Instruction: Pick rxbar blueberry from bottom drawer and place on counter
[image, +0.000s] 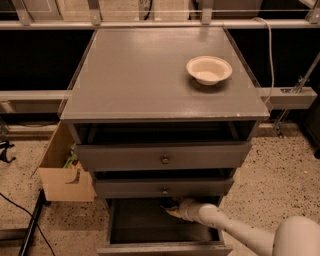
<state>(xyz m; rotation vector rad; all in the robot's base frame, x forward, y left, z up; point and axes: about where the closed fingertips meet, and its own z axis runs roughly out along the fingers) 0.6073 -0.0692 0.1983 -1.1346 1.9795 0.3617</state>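
The gripper (171, 208) sits deep inside the bottom drawer (150, 227). I cannot tell its grip. Rising, it may strike the middle drawer (125, 188).

High frontal view, down onto counter (140, 75), jaws in bottom drawer (142, 222)

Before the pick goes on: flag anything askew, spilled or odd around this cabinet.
Nothing stands out. The bowl sits upright on the counter, nothing spilled. The hand is deep in the open bottom drawer, under the front of the middle drawer.
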